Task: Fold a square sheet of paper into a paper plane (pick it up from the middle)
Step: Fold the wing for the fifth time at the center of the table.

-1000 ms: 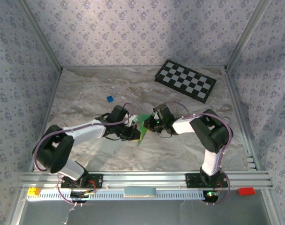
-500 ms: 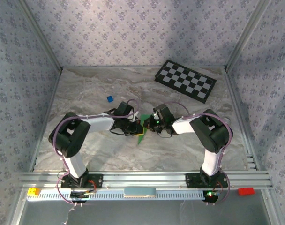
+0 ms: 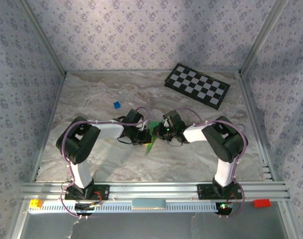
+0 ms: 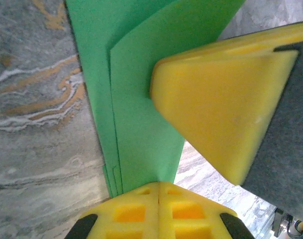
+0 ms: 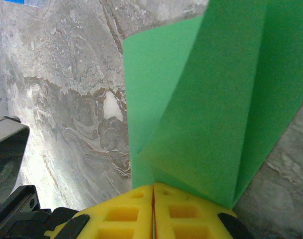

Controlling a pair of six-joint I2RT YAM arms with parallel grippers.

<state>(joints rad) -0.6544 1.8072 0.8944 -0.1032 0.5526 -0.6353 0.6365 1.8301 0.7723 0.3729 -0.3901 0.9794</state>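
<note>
The square sheet of thin bright green paper (image 5: 211,114) sits at the middle of the marble-patterned table (image 3: 191,159), between the two arms and apparently lying on the surface. The left end effector (image 4: 159,185) is closed on it, clamping a folded edge, and the right end effector (image 5: 153,188) is slightly open at the paper. Layered flaps and creases are visible, so folding appears partly done; a slim pointed dart shape is already formed. The black-and-white checkerboard (image 3: 197,85) and small blue block (image 3: 116,105) lie well apart, leaving open table all round.
</note>
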